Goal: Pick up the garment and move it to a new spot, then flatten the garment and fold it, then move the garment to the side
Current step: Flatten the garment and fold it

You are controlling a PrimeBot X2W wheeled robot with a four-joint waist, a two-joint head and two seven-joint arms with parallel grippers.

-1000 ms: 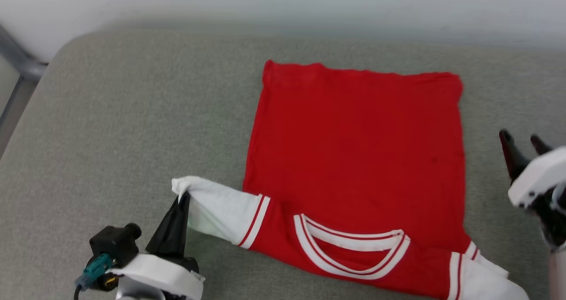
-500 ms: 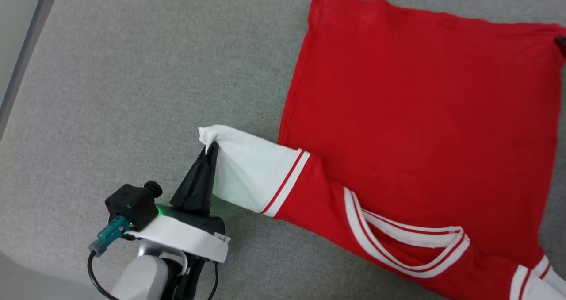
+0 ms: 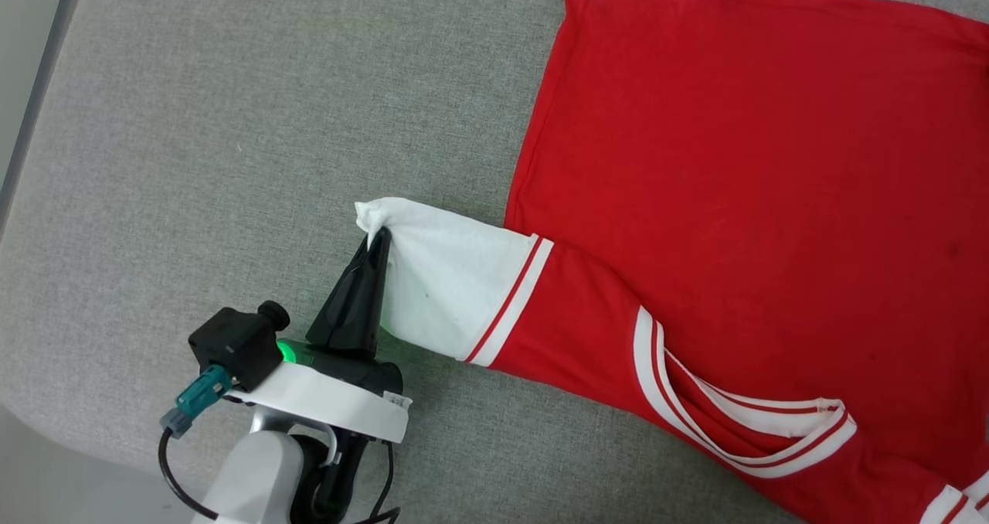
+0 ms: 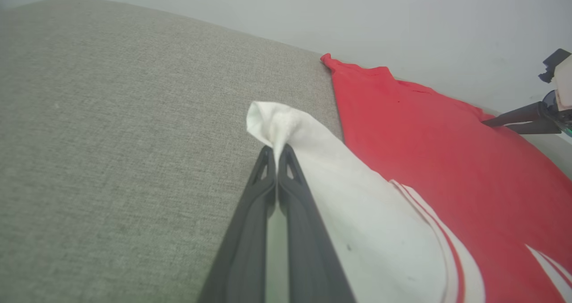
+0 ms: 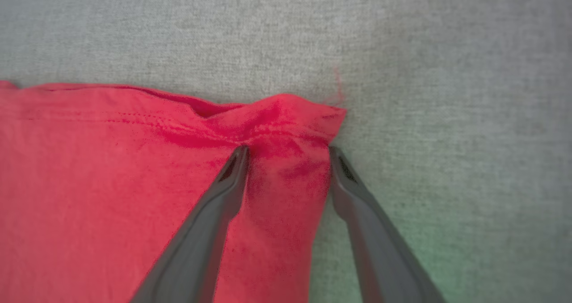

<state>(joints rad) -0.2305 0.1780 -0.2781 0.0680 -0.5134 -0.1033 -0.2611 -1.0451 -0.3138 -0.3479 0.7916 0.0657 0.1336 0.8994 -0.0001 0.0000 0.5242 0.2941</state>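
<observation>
Pinching the tip of the white sleeve point(image 3: 456, 284), the left gripper point(image 3: 377, 236) sits at the lower left of the head view, its two dark fingers pressed together on the cloth so that the tip bunches up above them. From there the sleeve runs rightward into the red body of the garment point(image 3: 734, 161), which lies spread on the grey cushion point(image 3: 232, 122) and takes up the right half of the frame, collar point(image 3: 742, 431) at the lower right and hem toward the top. Its long axis therefore runs up the frame, away from the robot, with the held sleeve sticking out to the left. The left wrist view confirms the shut pinch from close in and, at its far right edge, shows the other arm's fingers low over the red cloth, which the head view leaves out. The right wrist view gives what neither of those does: the right gripper point(image 5: 287, 153) has its fingers spread to either side of the far hem corner point(image 5: 304, 115), the cloth puckered between the tips. That view is soft, so the tips may be resting on the fabric or just above it. The coming move likely turns on this diagonal hold, sleeve on the left and opposite hem corner on the right. The right arm is the nearer one to that corner.
</observation>
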